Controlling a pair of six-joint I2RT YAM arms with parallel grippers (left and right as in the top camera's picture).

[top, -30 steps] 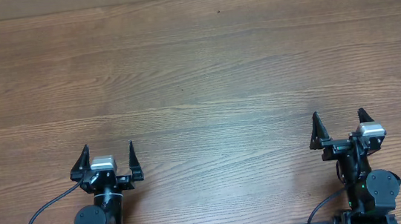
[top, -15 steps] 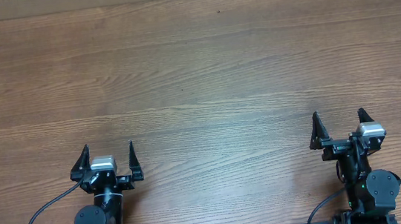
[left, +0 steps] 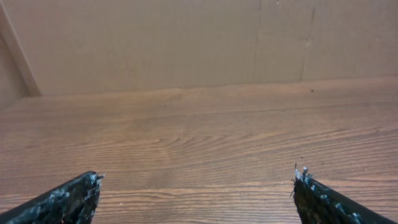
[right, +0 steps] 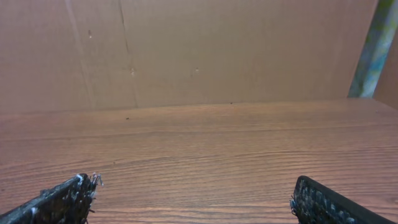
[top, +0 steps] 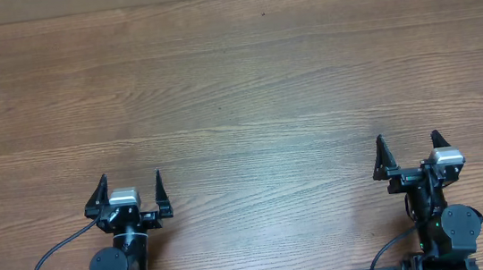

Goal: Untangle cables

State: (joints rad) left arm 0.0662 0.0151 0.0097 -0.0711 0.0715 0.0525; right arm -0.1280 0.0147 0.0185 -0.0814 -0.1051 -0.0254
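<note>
Left gripper (top: pixel 129 179): sitting near the desk's (top: pixel 236 82) near edge, fingers spread wide and gripping nothing.
Right gripper (top: pixel 407 139): also spread wide, holding nothing, toward the near right corner.
Cables: not showing in any view, so I cannot tell where.
Surroundings: cardboard wall (left: pixel 155 43) standing along the far edge.

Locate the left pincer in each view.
Overhead: the left pincer sits at lower left, open, pointing up the picture.
Left wrist: the left pincer shows as one dark tip in each bottom corner.
Right wrist: not in it.
Shared landmark: the wooden table, seen in all three.
</note>
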